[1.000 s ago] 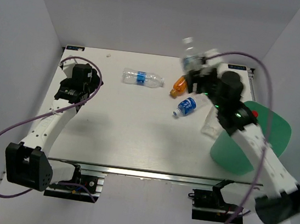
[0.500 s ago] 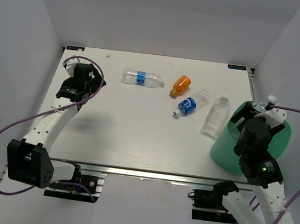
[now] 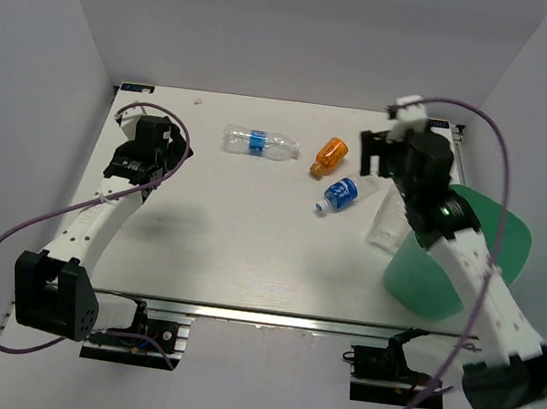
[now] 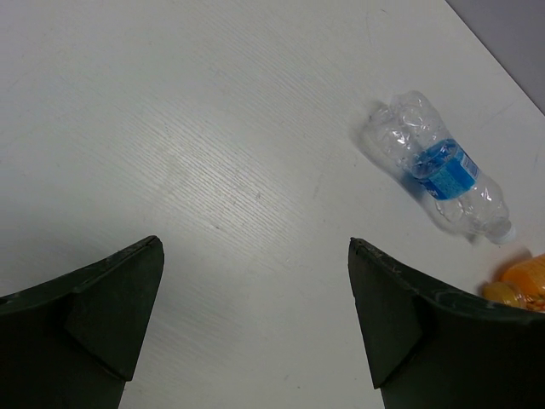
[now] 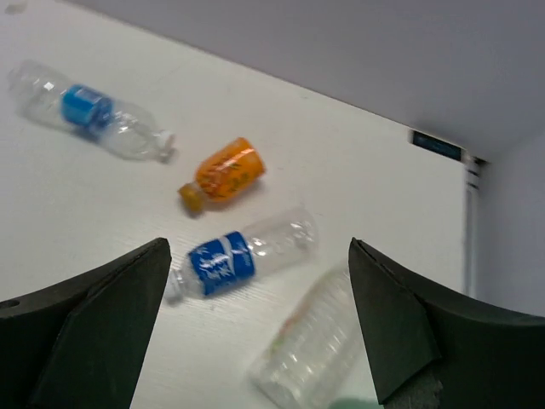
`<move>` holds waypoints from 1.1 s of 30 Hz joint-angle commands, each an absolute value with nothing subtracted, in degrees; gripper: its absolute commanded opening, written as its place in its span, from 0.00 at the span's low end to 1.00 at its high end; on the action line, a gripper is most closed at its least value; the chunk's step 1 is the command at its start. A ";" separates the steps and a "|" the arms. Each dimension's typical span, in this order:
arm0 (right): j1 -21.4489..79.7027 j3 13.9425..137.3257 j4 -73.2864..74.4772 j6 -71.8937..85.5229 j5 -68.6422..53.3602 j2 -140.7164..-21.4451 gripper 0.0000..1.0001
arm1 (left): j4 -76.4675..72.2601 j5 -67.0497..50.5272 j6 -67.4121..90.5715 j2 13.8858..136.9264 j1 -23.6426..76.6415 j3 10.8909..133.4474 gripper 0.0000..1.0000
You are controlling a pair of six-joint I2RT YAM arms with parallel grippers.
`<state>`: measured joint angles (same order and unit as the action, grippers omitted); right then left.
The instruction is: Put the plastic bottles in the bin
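White table [image 3: 247,252], grey walls. Your right gripper [image 5: 257,247]: jaws spread, empty. Blue-label bottle [image 5: 243,254] lies well below, long axis running finger to finger; wrist turn likely needed. Bin [image 3: 510,246] behind jaws. Left gripper [image 4: 254,247] spread, empty, well away from it.

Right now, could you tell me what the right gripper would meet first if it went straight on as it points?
Most likely the grey wall, as the open right gripper points nearly level, high over the table, though depth is unclear.
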<state>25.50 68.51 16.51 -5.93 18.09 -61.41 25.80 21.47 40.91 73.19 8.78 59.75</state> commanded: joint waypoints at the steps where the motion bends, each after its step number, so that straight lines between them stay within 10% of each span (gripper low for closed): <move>1: 28.73 73.20 12.13 -16.85 3.01 -74.50 0.89 | 26.54 24.17 40.08 71.63 8.53 61.08 0.98; 23: 32.70 126.87 16.25 -46.84 -20.12 -140.86 0.90 | 22.41 22.32 37.44 74.97 8.53 57.57 0.98; 33: 32.17 128.14 8.88 -41.58 -27.07 -146.60 0.90 | 22.06 24.08 37.53 75.06 8.44 57.13 0.98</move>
<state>32.58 125.21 12.16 -44.23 -23.20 -145.40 23.22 23.16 37.93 75.72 8.73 57.56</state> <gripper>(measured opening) 0.896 0.982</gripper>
